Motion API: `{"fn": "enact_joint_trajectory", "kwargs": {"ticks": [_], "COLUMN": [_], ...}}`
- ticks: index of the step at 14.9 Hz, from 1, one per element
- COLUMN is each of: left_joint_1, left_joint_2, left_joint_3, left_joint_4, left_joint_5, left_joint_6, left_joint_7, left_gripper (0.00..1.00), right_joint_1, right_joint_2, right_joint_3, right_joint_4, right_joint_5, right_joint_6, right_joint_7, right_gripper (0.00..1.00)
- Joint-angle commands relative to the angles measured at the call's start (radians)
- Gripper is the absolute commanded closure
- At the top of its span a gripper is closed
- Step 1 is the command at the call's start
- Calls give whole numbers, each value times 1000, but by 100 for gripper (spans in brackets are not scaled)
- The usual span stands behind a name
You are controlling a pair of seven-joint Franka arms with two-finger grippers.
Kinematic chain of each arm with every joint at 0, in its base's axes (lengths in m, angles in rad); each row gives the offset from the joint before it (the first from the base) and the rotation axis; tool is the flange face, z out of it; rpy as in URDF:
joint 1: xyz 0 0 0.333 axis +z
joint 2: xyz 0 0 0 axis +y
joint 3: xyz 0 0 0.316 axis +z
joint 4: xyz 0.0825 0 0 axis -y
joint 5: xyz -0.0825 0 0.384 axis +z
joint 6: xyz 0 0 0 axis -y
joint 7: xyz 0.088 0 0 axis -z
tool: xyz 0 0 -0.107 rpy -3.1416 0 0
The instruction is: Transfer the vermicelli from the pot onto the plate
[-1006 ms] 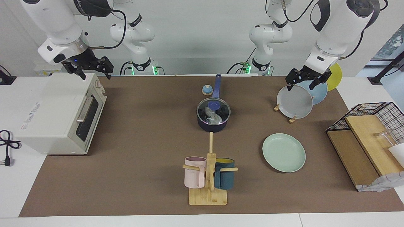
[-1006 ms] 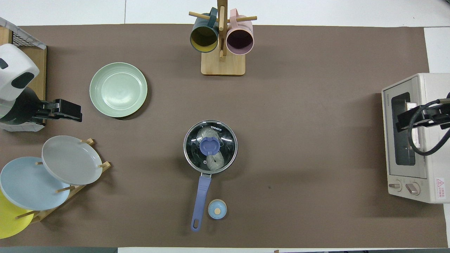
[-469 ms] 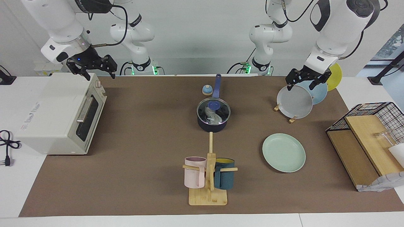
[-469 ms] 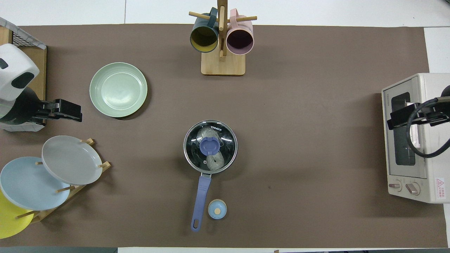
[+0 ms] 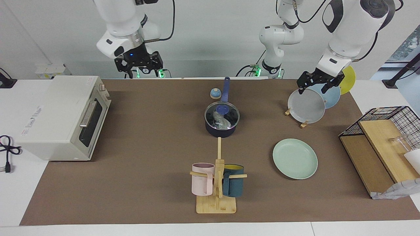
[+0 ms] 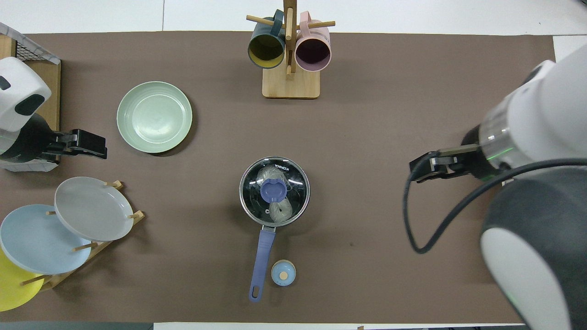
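The dark navy pot [image 5: 221, 131] stands mid-table with its blue handle [image 6: 262, 256] toward the robots. A clear glass lid [image 5: 230, 115] with a blue knob [image 6: 274, 190] sits on it. The vermicelli [image 5: 220, 121] shows through the lid, inside the pot [image 6: 280, 211]. The mint-green plate [image 5: 295, 158] lies flat toward the left arm's end, farther from the robots than the pot [image 6: 154, 117]. My right gripper [image 5: 140, 72] [image 6: 415, 168] is open and empty, raised over the mat between oven and pot. My left gripper [image 5: 314, 89] is open and empty above the plate rack [image 6: 98, 150], waiting.
A toaster oven [image 5: 62, 118] stands at the right arm's end. A wooden mug tree [image 5: 216, 183] holding two mugs is farther from the robots than the pot. A rack holds grey [image 5: 306, 106], light blue and yellow plates. A small blue bell [image 5: 215, 93] sits beside the pot handle. A wire basket [image 5: 384, 144] stands at the left arm's end.
My right arm has swung from over the toaster oven toward the middle of the table, its gripper still high. The left arm, pot, lid and plate have not moved.
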Motion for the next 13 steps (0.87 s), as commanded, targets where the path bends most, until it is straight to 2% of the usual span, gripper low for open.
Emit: {"fn": "enact_joint_trajectory", "kwargs": {"ticks": [1,3,6,13], "left_joint_1": [-3,-3,-3,-3], "left_joint_2": [-22,-22,-22,-22], "left_joint_3": [3,3,3,4], "left_joint_4": [-19,-19,-19,-19], "left_joint_5": [21,21,21,21], "left_joint_6": [8,8,8,8], "left_joint_7": [-5,-5,-5,-5], "left_gripper": [0,0,0,0], "right_joint_1": [98,167,264,327], "right_joint_2": [117,188,253,277], "right_joint_3": [0,24,29,32], "right_joint_4": [123,178,178,31], "right_joint_5": [-3,-3,-14,-14], "right_joint_6": [7,36,151,389], "right_joint_7": [123,255,361,452], "right_gripper": [0,0,0,0]}}
